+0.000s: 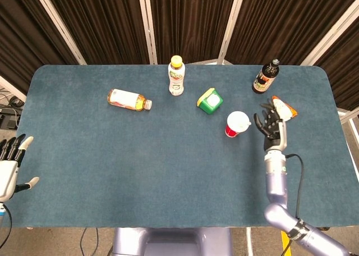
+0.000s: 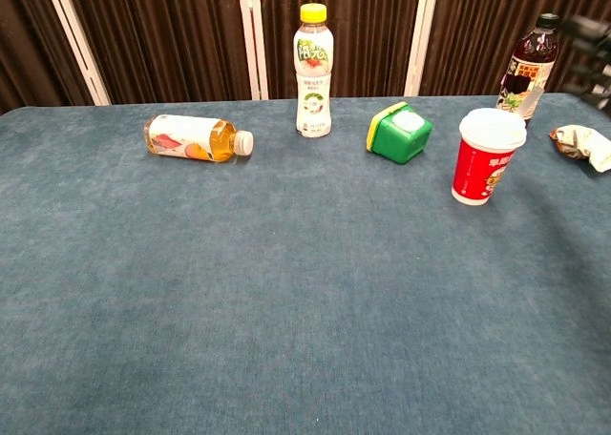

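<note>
My right hand (image 1: 271, 124) hovers open above the table with fingers spread and nothing in it, just right of a red paper cup with a white lid (image 1: 236, 123) (image 2: 487, 158). In the chest view only blurred fingertips (image 2: 590, 30) show at the right edge. A crumpled snack wrapper (image 1: 282, 108) (image 2: 581, 143) lies just beyond the hand, and a dark glass bottle (image 1: 265, 77) (image 2: 527, 68) stands behind it. My left hand (image 1: 10, 167) hangs open off the table's left edge, touching nothing.
A green tub with a yellow rim (image 1: 210, 100) (image 2: 399, 132) lies tipped near the cup. A white drink bottle with a yellow cap (image 1: 176, 76) (image 2: 313, 71) stands at the back. An orange juice bottle (image 1: 128, 99) (image 2: 196, 137) lies on its side on the blue tablecloth (image 1: 140, 166).
</note>
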Available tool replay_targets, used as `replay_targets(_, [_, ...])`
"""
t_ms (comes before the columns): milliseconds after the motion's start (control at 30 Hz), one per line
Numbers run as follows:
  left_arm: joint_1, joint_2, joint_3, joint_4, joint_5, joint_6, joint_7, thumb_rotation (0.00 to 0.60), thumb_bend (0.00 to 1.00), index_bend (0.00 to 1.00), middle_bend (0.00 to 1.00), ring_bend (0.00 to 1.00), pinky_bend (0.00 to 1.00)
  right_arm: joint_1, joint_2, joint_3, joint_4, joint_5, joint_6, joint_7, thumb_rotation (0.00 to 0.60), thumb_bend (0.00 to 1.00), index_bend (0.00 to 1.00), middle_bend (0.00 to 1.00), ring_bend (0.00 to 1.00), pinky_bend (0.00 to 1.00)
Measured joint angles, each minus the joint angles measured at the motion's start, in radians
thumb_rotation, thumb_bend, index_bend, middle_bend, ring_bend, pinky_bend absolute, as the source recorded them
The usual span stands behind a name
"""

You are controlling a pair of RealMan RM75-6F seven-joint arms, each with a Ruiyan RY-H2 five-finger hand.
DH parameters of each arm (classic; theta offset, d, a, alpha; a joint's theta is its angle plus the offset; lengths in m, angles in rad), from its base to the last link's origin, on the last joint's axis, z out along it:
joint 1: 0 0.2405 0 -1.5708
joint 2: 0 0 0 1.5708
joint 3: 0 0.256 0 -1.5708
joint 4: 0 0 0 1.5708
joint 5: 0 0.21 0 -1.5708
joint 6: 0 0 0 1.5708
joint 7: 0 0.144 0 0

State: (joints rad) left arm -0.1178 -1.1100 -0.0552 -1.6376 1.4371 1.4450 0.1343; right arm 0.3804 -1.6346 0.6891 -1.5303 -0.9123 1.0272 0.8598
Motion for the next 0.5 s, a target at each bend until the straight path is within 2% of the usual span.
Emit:
replay_targets(100, [0.000, 0.000, 0.000, 0.000, 0.001, 0.000, 0.000, 0.600, 0.05, 0.00, 0.00, 0.00, 0.00, -0.018, 0.043, 0.012, -0.034, -0.016, 0.037, -0.030, 0.600, 0.20, 0.33, 0.01, 0.00, 0.00])
replay_targets(267, [0.000, 0.000, 0.001, 0.000, 0.001, 0.001, 0.000, 0.600, 0.05, 0.00, 0.00, 0.00, 0.00, -0.047, 0.134, 0.026, -0.104, -0.020, 0.071, -0.124, 0.600, 0.05, 0.18, 0.00, 0.00, 0.00])
replay_targets(333, [0.001, 0.000, 0.001, 0.000, 0.002, 0.002, 0.000, 0.600, 0.05, 0.00, 0.00, 0.00, 0.00, -0.058, 0.177, 0.019, -0.128, -0.024, 0.067, -0.171, 0.600, 0.01, 0.13, 0.00, 0.00, 0.00])
replay_targets(500, [0.002, -0.001, 0.002, 0.001, 0.004, 0.004, -0.001, 0.600, 0.05, 0.00, 0.00, 0.00, 0.00, -0.116, 0.353, -0.033, -0.219, -0.060, 0.045, -0.323, 0.600, 0.00, 0.08, 0.00, 0.00, 0.00])
